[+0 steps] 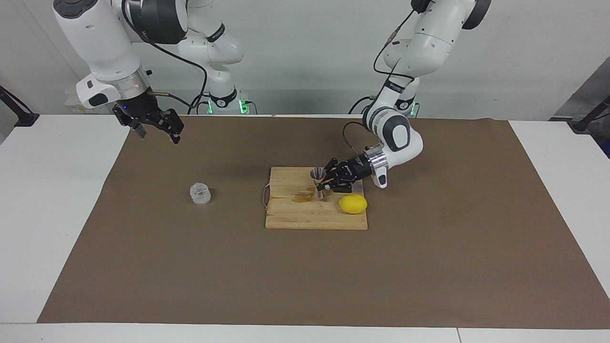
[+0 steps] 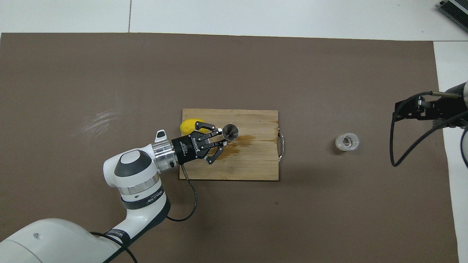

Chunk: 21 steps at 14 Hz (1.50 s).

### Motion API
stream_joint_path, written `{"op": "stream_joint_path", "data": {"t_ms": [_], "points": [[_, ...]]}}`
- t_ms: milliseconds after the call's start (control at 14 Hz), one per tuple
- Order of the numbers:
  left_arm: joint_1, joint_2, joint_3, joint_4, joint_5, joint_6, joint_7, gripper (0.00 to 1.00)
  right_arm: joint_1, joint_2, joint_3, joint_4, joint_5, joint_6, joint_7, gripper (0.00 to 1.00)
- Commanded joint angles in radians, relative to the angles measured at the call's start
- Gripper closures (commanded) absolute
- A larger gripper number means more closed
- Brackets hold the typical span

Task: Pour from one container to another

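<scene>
Gripping the steel jigger (image 1: 318, 181) at its waist, the left gripper (image 1: 326, 182) holds it upright over the cutting board (image 1: 290, 216).

Facing view, read left to right: the right gripper (image 1: 153, 126) waits, jaws spread and empty, above the mat's (image 1: 429, 267) corner at the right arm's end; the ribbed glass cup (image 1: 200, 194) stands alone on the mat, well apart from the board's handle edge; the lemon (image 1: 353, 203) lies near the board's corner toward the left arm. Judged step: positioning the receiver. Next, the cup must be grasped and brought to it.
</scene>
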Motion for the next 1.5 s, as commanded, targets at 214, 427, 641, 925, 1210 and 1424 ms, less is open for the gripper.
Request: {"op": "stream_joint_path", "data": {"t_ms": [214, 427, 641, 925, 1210, 1424], "points": [[-0.029, -0.03, 0.007, -0.029, -0.042, 0.014, 0.022, 0.9, -0.011, -0.008, 0.005, -0.004, 0.013, -0.001, -0.017, 0.0], [-0.029, -0.005, 0.007, -0.029, -0.056, 0.013, 0.066, 0.88, -0.011, -0.008, 0.005, -0.004, 0.013, -0.001, -0.017, 0.0], [-0.029, -0.001, 0.007, -0.029, -0.056, 0.014, 0.077, 0.86, -0.011, -0.008, 0.005, -0.006, 0.012, -0.001, -0.017, 0.0], [-0.032, 0.007, 0.008, -0.026, -0.057, 0.014, 0.089, 0.85, -0.011, -0.008, 0.003, -0.004, 0.013, -0.001, -0.017, 0.0], [-0.033, 0.016, 0.008, -0.025, -0.059, 0.014, 0.103, 0.82, -0.011, -0.008, 0.003, -0.004, 0.013, -0.001, -0.017, 0.0], [-0.033, 0.03, 0.008, -0.023, -0.06, 0.013, 0.122, 0.8, -0.011, -0.008, 0.003, -0.004, 0.013, -0.001, -0.017, 0.0]]}}
